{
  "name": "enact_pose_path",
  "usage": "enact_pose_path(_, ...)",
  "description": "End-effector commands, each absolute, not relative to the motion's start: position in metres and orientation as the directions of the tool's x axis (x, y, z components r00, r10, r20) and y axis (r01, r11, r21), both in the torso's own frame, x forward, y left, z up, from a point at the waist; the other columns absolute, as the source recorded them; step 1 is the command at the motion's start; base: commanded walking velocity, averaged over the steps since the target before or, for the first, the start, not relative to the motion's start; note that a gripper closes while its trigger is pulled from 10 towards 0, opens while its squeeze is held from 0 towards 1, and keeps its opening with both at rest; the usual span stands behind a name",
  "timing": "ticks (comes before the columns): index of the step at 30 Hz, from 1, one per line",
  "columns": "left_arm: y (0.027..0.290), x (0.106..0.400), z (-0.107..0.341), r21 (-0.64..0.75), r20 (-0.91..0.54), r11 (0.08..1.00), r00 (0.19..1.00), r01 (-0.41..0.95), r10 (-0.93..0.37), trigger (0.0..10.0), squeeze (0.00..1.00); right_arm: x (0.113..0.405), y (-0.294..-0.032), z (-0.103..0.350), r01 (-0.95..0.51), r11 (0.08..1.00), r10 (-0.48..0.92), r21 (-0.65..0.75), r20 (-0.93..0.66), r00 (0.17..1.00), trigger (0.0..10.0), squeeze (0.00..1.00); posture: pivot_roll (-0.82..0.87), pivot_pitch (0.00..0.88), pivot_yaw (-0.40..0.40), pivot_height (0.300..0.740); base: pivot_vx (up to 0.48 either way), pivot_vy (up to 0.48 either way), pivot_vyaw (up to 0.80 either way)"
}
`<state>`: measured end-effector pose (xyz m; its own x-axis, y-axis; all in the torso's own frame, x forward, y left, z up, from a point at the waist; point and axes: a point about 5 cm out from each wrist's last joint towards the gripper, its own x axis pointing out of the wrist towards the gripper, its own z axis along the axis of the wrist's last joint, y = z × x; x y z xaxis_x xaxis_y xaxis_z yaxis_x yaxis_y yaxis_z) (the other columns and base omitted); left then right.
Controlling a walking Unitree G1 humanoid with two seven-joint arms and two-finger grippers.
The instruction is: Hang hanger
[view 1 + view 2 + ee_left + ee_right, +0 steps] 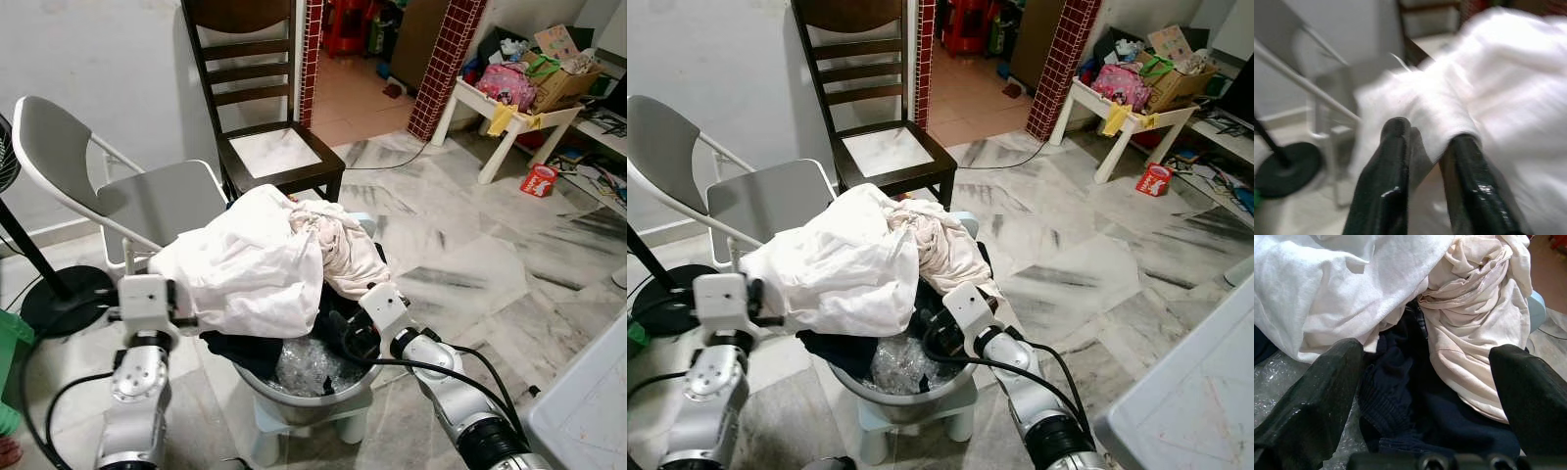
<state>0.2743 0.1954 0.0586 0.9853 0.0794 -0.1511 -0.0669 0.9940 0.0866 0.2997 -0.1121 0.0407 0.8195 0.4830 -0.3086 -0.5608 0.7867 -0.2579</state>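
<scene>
Claws first: my left gripper (1427,147) has its fingers nearly closed, pinching a fold of the white cloth (245,264) at the pile's left edge. My right gripper (1420,396) is spread wide, holding nothing, poised over dark blue clothes (1415,406) beside a cream garment (338,250). All laundry sits heaped in a metal basin (313,397) on a small white stool (265,436). Hanger: can't make one out in the pile. Behind, grey folding chair (147,201), then dark wooden chair (265,147), cluttered white table (519,122) far right.
</scene>
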Motion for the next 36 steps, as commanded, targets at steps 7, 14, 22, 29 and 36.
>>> enact_pose_path(7, 0.185, 0.262, 0.039, 0.148, -0.346, 0.982, 0.936, 0.121, -0.063, 10.0, 1.0, 0.301, -0.114, 0.043, -0.55, 0.795, 0.476, -0.256, -0.298, 0.827, 10.0, 0.0, 0.06, 0.046, -0.056, 0.74, 0.0, 0.0, 0.0)
enact_pose_path(14, 0.188, 0.256, 0.044, 0.254, -0.406, 0.937, 0.906, 0.239, -0.121, 10.0, 1.0, 0.301, -0.113, 0.043, -0.55, 0.796, 0.477, -0.255, -0.297, 0.827, 10.0, 0.0, 0.06, 0.047, -0.057, 0.74, 0.0, 0.0, 0.0)
enact_pose_path(22, 0.191, 0.246, 0.063, 0.451, -0.4, 0.83, 0.905, 0.33, -0.142, 10.0, 1.0, 0.302, -0.112, 0.044, -0.551, 0.794, 0.479, -0.255, -0.296, 0.827, 10.0, 0.0, 0.07, 0.047, -0.053, 0.74, 0.0, 0.0, 0.0)
enact_pose_path(29, 0.19, 0.242, 0.097, 0.545, -0.23, 0.809, 0.967, 0.219, -0.107, 10.0, 1.0, 0.303, -0.115, 0.043, -0.546, 0.798, 0.472, -0.257, -0.296, 0.83, 10.0, 0.0, 0.07, 0.047, -0.052, 0.74, 0.0, 0.0, 0.0)
enact_pose_path(36, 0.18, 0.234, 0.07, 0.421, -0.353, 0.863, 0.927, 0.278, -0.126, 10.0, 1.0, 0.304, -0.109, 0.045, -0.555, 0.792, 0.485, -0.255, -0.292, 0.825, 10.0, 0.0, 0.08, 0.043, -0.056, 0.74, 0.0, 0.0, 0.0)
